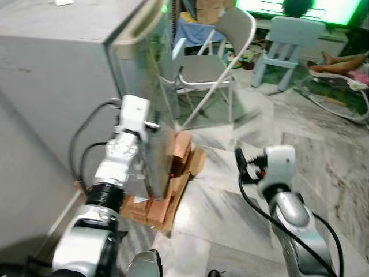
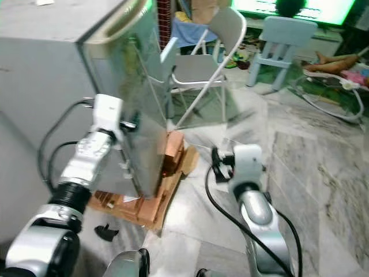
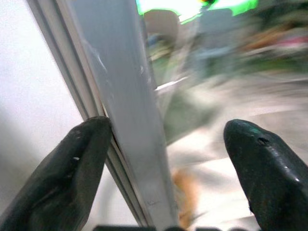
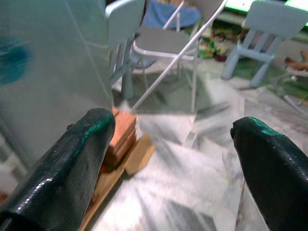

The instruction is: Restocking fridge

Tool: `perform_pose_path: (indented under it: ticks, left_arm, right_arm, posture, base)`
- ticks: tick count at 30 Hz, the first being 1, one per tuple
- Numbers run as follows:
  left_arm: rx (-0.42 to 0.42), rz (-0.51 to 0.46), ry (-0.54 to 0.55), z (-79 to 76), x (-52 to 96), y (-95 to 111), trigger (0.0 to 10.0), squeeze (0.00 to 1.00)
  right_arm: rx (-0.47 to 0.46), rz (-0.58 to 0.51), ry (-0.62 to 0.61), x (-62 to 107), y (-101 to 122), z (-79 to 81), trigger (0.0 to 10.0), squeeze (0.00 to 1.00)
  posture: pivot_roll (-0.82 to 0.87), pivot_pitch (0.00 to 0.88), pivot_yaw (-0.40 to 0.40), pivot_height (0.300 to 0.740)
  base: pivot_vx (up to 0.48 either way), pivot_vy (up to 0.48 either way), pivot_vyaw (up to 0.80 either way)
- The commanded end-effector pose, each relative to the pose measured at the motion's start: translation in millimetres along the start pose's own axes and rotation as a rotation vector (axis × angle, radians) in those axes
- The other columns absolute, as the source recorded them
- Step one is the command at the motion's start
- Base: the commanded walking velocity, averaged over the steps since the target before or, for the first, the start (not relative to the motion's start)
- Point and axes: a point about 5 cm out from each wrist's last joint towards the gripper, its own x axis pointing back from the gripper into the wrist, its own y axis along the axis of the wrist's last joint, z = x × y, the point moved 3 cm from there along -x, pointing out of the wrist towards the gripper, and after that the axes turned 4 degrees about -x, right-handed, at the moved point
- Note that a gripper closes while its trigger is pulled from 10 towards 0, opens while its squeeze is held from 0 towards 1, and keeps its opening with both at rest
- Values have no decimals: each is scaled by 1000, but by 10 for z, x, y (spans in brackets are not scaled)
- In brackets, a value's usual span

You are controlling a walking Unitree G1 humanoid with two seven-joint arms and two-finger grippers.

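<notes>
L tool [image 3: 166, 163] wide open, straddling fridge door [image 3: 130, 110] edge.

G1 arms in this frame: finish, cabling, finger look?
Both arms are silver metal with white wrist housings and looping black cables. The left gripper and right gripper each have two long, rounded, glossy black fingers. The left forearm has a black ribbed collar.
</notes>
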Motion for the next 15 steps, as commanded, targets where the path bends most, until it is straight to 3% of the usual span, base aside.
perform_pose_path:
  ticks: [1,4,10,12,15]
  left_arm:
    - [-86,-198,-267,-642,-56,492,10000,0]
    - [-81,-216,-280,-714,-51,500,10000,0]
    - [-70,-174,-120,-306,-72,331,10000,0]
    - [-73,-155,-91,-155,-10,282,10000,0]
    - [-65,-164,-76,-51,74,252,10000,0]
  right_arm:
    - [-4,-5,-8,50,27,-19,10000,0]
    - [-5,0,3,76,13,3,10000,0]
    - [-13,-10,-1,18,31,28,10000,0]
    - [-15,-8,5,10,21,53,10000,0]
    - [-31,-28,17,-13,53,73,10000,0]
  posture:
    - [33,63,2,740]
    - [26,62,7,740]
    - [31,57,15,740]
    - [38,55,16,740]
    - [41,52,14,740]
  base:
    - [0,0,0]
    - [0,0,0]
    - [0,0,0]
    - [0,0,0]
    - [97,-125,0]
